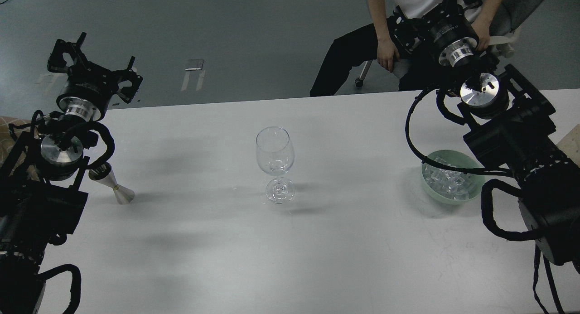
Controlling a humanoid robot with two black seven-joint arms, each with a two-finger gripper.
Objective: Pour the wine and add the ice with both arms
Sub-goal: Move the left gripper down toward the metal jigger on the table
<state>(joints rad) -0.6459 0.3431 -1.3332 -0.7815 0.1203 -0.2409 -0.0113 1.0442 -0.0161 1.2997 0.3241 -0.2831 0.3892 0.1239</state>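
No legible txt; ice (448, 180) in bowl (453, 198)

White flat table (204, 241) seen; clear stemmed wine glass (275, 162) placed upright mid-table, silver double-cone metal jigger (113, 185) placed left, pale green round bowl (471, 194) with clear ice cubes (446, 178) placed right.

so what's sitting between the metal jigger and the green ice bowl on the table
In the head view, only the empty-looking stemmed glass stands between the jigger and the green bowl of ice; the rest is bare white table.
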